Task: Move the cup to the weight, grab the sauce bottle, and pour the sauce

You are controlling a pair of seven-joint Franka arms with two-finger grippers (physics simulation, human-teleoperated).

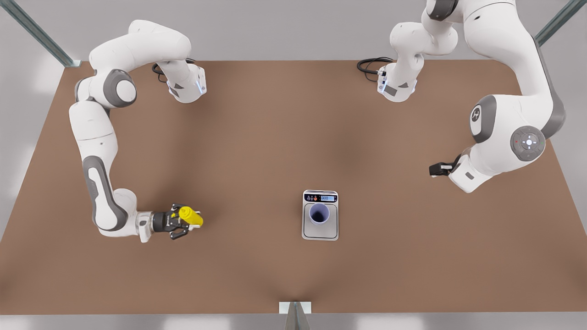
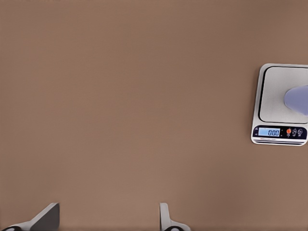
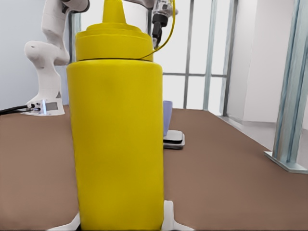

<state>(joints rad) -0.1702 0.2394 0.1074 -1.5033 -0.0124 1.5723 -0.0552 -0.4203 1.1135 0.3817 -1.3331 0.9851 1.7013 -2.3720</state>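
Your scale's (image 1: pixel 320 215) blue screen reads 0.00, with the cup (image 1: pixel 319 213) standing on its plate. Well away toward the front view's left, your right gripper (image 1: pixel 187 221) clasps the sauce bottle (image 1: pixel 190 216). Your left gripper (image 2: pixel 108 217), fingers spread, waits beyond the scale.

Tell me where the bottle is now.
The bottle is near the front view's left, clamped in the right hand, well apart from the scale and the cup.
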